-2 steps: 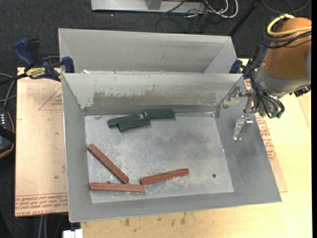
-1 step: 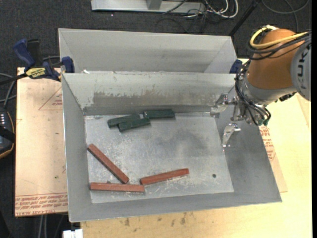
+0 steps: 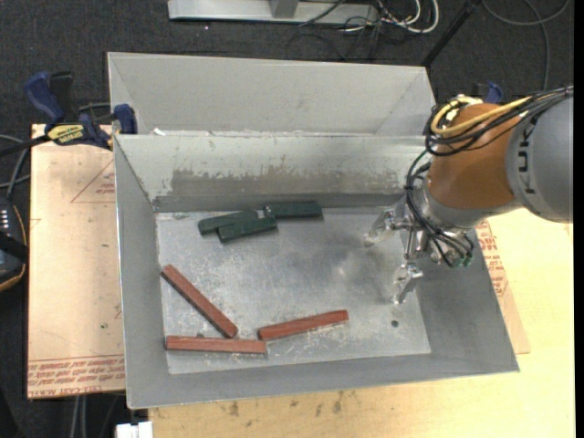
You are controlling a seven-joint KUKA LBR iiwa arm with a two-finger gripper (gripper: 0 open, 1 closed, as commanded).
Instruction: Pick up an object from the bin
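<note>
Nearest candidate: a reddish-brown stick (image 3: 303, 325), lying flat near the near wall, about mid-way across the floor, tilted slightly up to the right.
How it should handle: it looks like a stiff, light, straight-edged bar, probably wood or plastic. It is unlikely to bend or break, though its narrow faces could slip.
Where to grip: across its narrow width at about mid-length, so it hangs level. Both long sides are free of neighbours there.
Its neighbours: a 2nd brown stick (image 3: 215, 344) lies along the near wall, its right end just beside the 1st stick's left end. A 3rd brown stick (image 3: 198, 300) runs diagonally at the left, its lower end close to the 2nd.
Further off: a cluster of dark green bars (image 3: 246, 230) lies at the far side, overlapping one another and well apart from the brown ones.
Pincer: the pincer (image 3: 392, 259) is at the right of the bin over bare floor, its fingers spread apart with nothing between them, and is nearer the 1st stick than any other thing.
Bin: the grey metal bin (image 3: 274, 167) has sloped walls and a scuffed floor.
</note>
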